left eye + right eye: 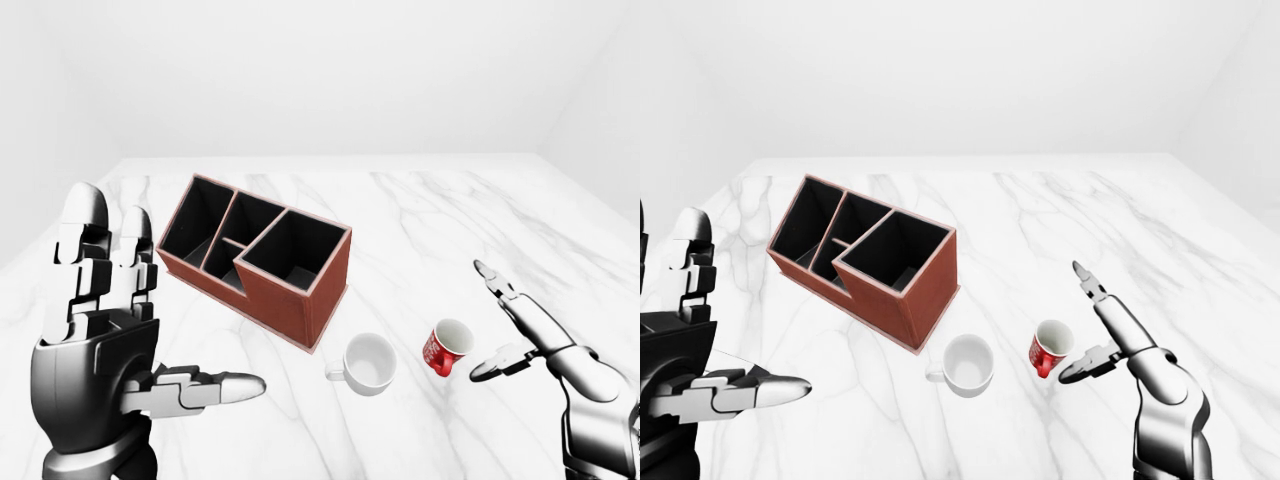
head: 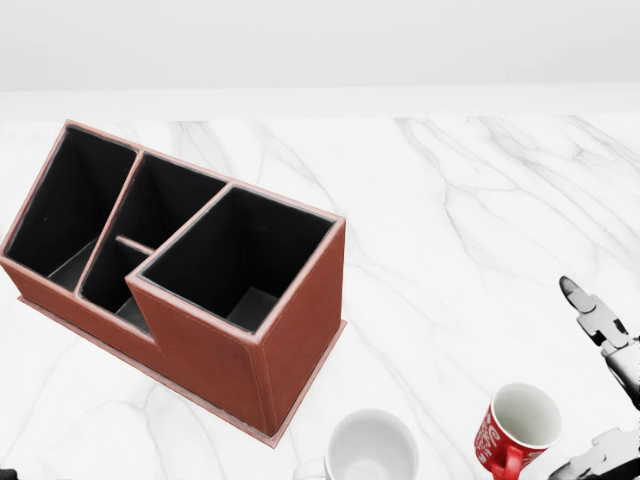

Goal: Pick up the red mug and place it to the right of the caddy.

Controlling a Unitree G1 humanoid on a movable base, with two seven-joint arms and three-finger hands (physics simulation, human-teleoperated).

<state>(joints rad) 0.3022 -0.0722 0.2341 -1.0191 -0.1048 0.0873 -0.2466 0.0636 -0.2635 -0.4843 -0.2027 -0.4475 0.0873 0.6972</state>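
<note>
Left-eye view takes in both arms, which the head view mostly crops; the left hand (image 1: 110, 340) is raised at that view's left edge, fingers straight up and thumb out, holding nothing, well apart from everything; the right hand (image 1: 505, 325) stands just right of the red mug (image 1: 446, 346), fingers spread wide, not touching it; the mug sits upright on the marble desk (image 1: 420, 230), its handle toward the view's bottom; a white mug (image 1: 367, 363) sits to its left; the brown caddy (image 1: 256, 256) lies beyond, up and left; the head view shows the caddy's dark compartments (image 2: 235, 255) closely, and only fingertips of the right hand.
</note>
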